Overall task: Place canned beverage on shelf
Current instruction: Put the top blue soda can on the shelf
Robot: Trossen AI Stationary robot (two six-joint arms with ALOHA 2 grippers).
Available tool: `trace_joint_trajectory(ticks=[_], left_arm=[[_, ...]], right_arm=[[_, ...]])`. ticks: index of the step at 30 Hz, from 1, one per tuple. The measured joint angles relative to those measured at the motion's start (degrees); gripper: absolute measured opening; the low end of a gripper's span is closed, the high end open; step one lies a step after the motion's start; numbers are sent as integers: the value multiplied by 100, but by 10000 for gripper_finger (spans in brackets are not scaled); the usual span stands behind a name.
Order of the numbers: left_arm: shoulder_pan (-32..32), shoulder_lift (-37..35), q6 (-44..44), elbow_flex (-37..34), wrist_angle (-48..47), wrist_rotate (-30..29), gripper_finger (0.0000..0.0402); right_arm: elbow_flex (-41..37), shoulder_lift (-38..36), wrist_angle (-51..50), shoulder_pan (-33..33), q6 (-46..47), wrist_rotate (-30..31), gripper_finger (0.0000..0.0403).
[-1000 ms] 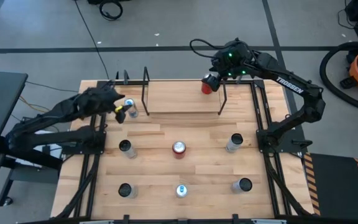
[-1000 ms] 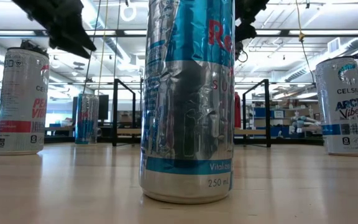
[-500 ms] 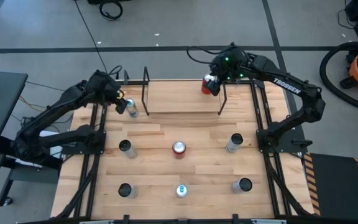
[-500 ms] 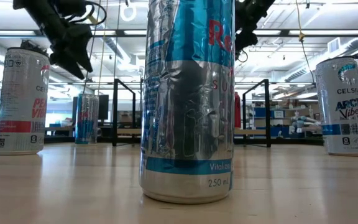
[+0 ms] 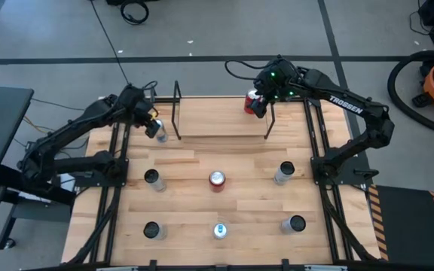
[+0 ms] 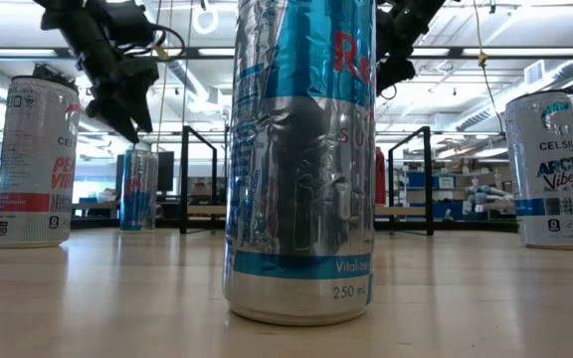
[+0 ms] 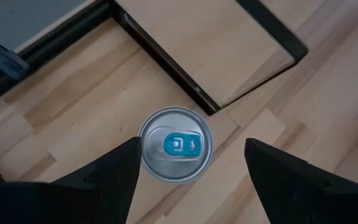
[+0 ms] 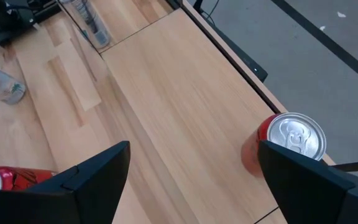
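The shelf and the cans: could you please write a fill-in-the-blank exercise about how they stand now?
Seen from above, the red can stands on the ___ end of the shelf.
The silver can under the left arm's jaws has a ___ tab.
The jaws of both arms are ___.
The shelf holds only ___ can.
Missing words: right, blue, open, one.

light: bright, even, overhead | shadows: soft | blur: near can [image 6: 301, 159] | glare: ceiling strips

Cans [image 5: 217, 179] on wooden table [image 5: 224, 154], shelf [image 5: 221, 120]
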Motion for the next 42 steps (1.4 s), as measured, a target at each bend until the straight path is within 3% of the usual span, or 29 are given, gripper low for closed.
trace_joint_trajectory(ticks=[13,22,30,42], left_arm=[[0,636,60,13,102,-126,289],[0,558,32,8,31,-111,289],[-17,560,17,439,-250,-111,289],[-9,575,746,553,-353,-98,289]], right_arm=[[0,0,2,0,-15,-1,361],[0,0,1,0,-56,-2,361],[0,0,2,0,-61,-5,361],[0,0,0,0,-30,-5,361]])
